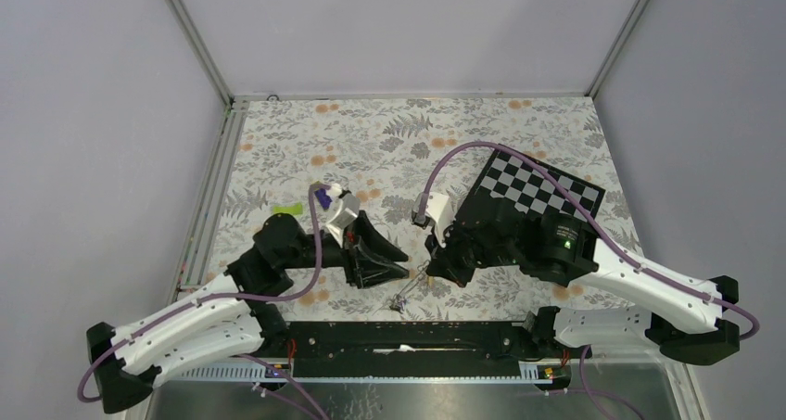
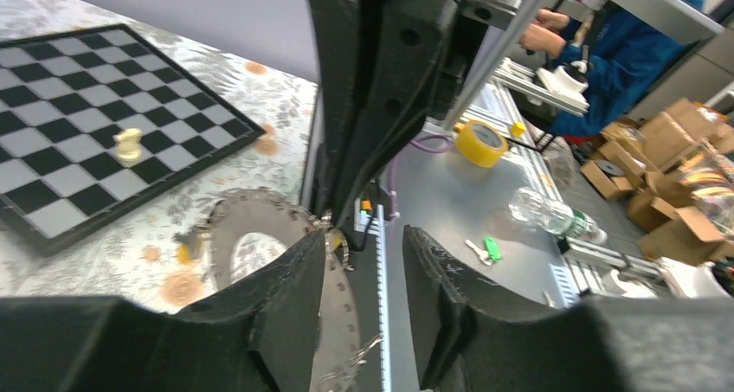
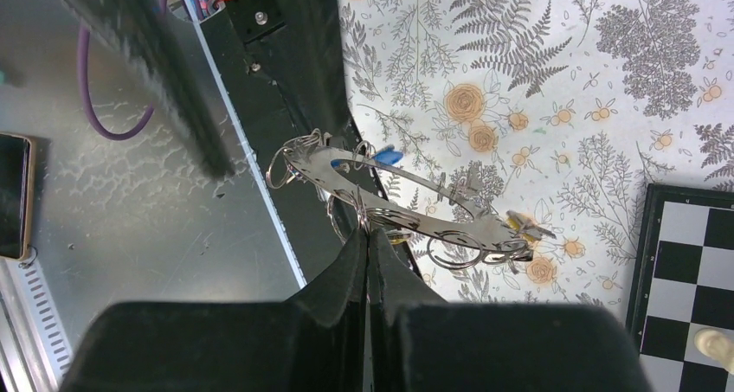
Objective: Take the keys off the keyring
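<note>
Shiny metal keyring (image 3: 433,225), matt plastic right tool (image 3: 368,240)

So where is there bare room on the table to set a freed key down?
Bare: the far strip of cloth between the back rail and the chessboard, and the middle stretch left of the board. Crowded: the near middle, where the left arm and right arm meet at the keyring, and around the purple block.

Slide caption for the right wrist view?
Right gripper clamps the keyring by its edge, keys strung along it, floral tablecloth behind.
</note>
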Available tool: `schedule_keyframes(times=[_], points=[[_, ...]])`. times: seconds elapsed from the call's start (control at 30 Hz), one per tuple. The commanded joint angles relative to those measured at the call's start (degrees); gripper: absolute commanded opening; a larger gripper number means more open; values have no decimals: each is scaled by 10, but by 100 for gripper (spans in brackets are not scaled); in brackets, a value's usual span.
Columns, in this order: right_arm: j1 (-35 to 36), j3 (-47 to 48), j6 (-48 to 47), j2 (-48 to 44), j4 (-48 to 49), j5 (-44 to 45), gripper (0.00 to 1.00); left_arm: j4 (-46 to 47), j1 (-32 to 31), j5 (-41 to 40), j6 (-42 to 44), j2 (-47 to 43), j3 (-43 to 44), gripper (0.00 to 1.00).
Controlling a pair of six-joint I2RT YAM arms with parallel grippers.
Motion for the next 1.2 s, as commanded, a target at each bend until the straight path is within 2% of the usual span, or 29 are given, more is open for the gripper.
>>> schedule_keyframes(times=[0.0, 0.1, 0.47, 0.57, 0.7, 1.07, 1.1, 1.17], points=[[2, 32, -3, -9, 47, 6, 0, 31, -44, 8, 23, 31, 37, 38], [2, 35, -1, -10, 51, -7, 0, 19, -61, -10, 40, 49, 45, 30], [2, 32, 6, -18, 65, -50, 0, 22, -73, -25, 54, 66, 54, 23], [2, 30, 6, -18, 71, -57, 0, 30, -73, -23, 55, 71, 55, 15], [2, 29, 5, -18, 71, -57, 0, 35, -74, -17, 55, 79, 57, 0], [2, 26, 1, -34, 59, -55, 0, 0, -74, -32, 80, 47, 55, 0], [2, 25, 1, -36, 59, -57, 0, -7, -74, -38, 83, 41, 57, 5], [2, 24, -1, -39, 58, -62, 0, -16, -74, -46, 87, 34, 58, 23]])
